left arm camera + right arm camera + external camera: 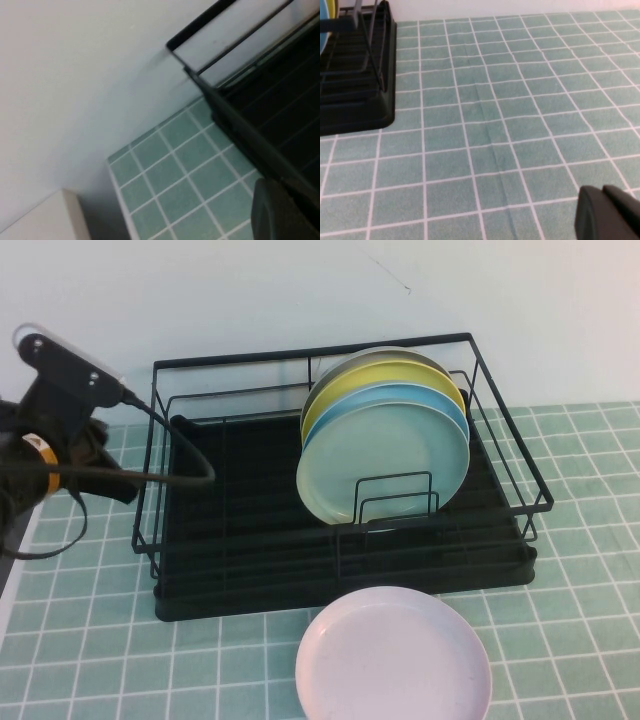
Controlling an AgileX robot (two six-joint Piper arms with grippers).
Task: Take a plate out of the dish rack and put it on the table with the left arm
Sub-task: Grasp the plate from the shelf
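Mint-green plate [385, 465] upright in dish rack [250, 540] — glossy, rigid, breakable, grip its top rim; left end effector [95, 455] beside rack, right end effector [607, 212] over table [520, 100] — both shut, empty.

I see round glossy mint-green plate [385, 465], black wire dish rack [250, 520], teal-green tiled table with white grout [580, 640], pink-lilac plate [393, 657].

No readable text or labels.
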